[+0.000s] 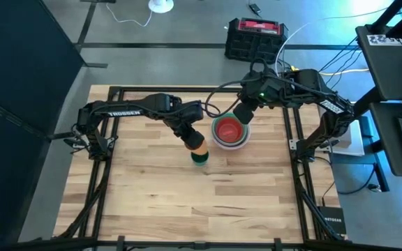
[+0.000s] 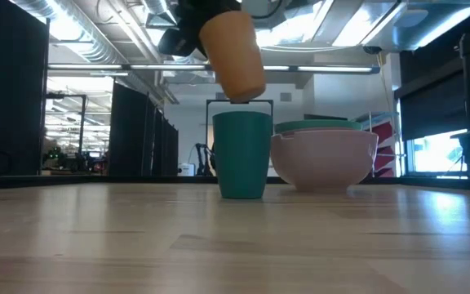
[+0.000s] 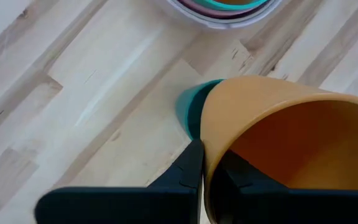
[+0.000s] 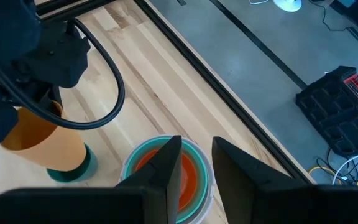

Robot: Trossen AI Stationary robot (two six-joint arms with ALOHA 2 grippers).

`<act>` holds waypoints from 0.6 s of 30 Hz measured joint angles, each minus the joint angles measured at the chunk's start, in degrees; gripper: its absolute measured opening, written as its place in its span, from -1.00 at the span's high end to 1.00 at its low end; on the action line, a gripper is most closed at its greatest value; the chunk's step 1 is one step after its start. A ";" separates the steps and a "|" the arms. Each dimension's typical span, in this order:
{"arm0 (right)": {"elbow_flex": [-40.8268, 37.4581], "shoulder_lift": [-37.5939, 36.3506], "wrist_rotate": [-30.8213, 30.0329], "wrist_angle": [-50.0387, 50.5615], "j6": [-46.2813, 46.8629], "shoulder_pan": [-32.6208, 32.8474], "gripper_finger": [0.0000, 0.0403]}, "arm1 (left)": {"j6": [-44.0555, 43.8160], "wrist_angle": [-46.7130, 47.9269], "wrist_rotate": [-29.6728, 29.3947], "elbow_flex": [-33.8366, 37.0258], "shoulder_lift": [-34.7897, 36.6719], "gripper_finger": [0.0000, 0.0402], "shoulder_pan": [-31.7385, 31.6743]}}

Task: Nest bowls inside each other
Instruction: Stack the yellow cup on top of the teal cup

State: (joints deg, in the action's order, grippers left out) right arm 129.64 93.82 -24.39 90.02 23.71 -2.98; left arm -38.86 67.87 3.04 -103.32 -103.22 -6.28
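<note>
Two pincers: left pincer, mid-frame, pinches the orange cup by its rim above the teal cup; light, rigid, slick plastic. Right pincer half-open, empty, over the nested bowls.

overhead and table-level views, plus two wrist close-ups, all sharing the nested bowls

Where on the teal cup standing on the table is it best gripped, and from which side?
Pinch the rim wall of the teal cup, one finger inside, one outside, from straight above: it stands upright, mouth open. Choose the side away from the bowl stack close beside it. The orange cup in the left end effector hangs over it, so that likely must clear first.
</note>
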 joint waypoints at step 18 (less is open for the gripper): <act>0.00 0.01 0.03 -0.03 0.01 0.00 0.63 | 2.30 0.35 -0.61 0.39 -3.20 1.00 0.64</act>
State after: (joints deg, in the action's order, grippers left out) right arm 129.64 93.83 -24.36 89.98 23.72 -2.98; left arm -36.56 68.22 2.42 -102.92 -106.42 -5.64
